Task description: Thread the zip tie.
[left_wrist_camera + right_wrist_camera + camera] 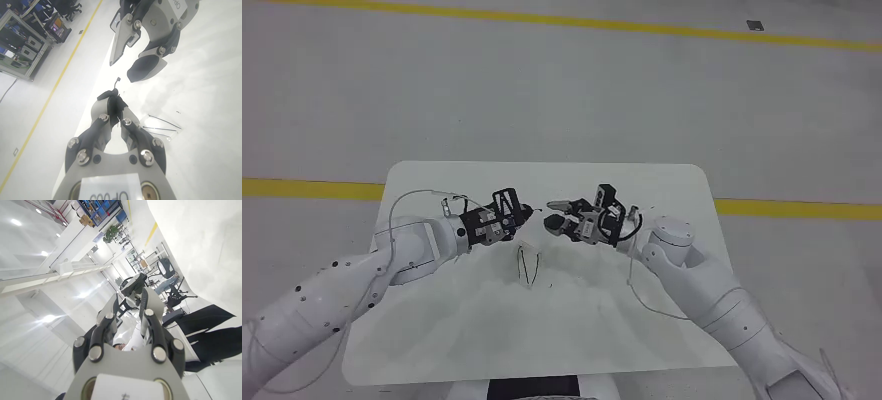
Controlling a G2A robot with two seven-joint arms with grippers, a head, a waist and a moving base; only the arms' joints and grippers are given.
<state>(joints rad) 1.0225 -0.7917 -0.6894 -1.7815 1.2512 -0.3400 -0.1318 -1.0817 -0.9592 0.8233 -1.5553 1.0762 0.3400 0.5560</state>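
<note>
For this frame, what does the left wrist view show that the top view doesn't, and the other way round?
Left wrist view, not top: the black zip tie pinched in the left gripper's shut fingers, its head poking out toward the right gripper's open fingers. It also shows a clear tray under the spare zip ties.
Top view, not left wrist: the whole white table, with both arms extending over it from the near side.
Both: the two grippers facing each other closely above the table, with the spare ties lying nearby.
</note>
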